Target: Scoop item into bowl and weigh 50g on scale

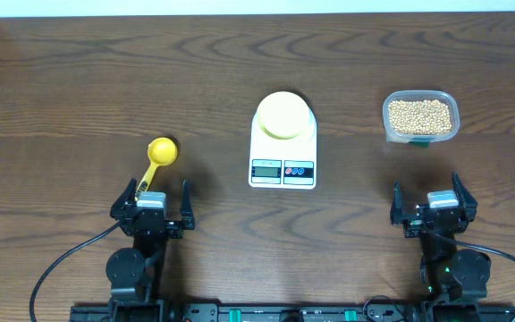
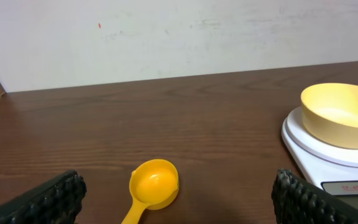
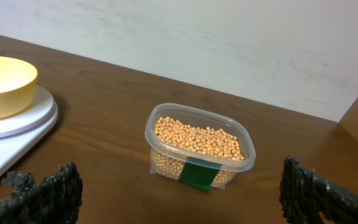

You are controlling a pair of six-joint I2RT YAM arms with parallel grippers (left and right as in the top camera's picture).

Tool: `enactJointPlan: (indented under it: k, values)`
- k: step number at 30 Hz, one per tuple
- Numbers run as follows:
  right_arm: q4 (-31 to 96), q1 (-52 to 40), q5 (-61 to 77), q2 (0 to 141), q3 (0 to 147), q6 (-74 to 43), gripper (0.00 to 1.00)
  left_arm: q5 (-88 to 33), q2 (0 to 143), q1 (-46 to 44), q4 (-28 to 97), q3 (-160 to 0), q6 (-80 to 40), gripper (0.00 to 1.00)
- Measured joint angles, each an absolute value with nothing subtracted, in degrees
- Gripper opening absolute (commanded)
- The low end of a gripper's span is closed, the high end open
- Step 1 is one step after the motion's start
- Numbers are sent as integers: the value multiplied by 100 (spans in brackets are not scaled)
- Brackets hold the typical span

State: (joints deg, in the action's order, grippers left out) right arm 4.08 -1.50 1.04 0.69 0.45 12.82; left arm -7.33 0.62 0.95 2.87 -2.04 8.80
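The pale-yellow bowl (image 1: 282, 114) stands empty on the round platform of the white scale (image 1: 282, 168) at the table's middle; both show in the left wrist view (image 2: 340, 114) (image 2: 328, 149). The tan beans (image 1: 419, 115) fill a clear plastic tub (image 1: 450, 118) at the right, also in the right wrist view (image 3: 196, 138). A bright yellow scoop (image 1: 157, 156) lies empty left of the scale, just ahead of my left gripper (image 1: 153, 201), which is open and empty. My right gripper (image 1: 434, 203) is open and empty, near the front edge, below the tub.
The dark wooden table (image 1: 79, 89) runs to a pale wall at the back. A green label (image 3: 198, 173) is on the tub's near side. Black cables trail from both arm bases at the front edge.
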Motion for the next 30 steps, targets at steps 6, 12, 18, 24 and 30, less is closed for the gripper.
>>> enactJointPlan:
  k: [6,12,18,24,30]
  values:
    - [408,-150,104,69,45,1282,99,-733,62,97,290,-204,880,98]
    - [408,-150,104,69,45,1282,99,-733,62,95,290,-204,880,97]
    - [408,-150,104,67,45,1282,99,-733,62,95,290,-204,880,98]
    - [408,-150,104,69,45,1282,99,-733,62,95,290,-204,880,97]
    - [408,-150,104,69,45,1282,99,-781,64,95,292,-204,819,98]
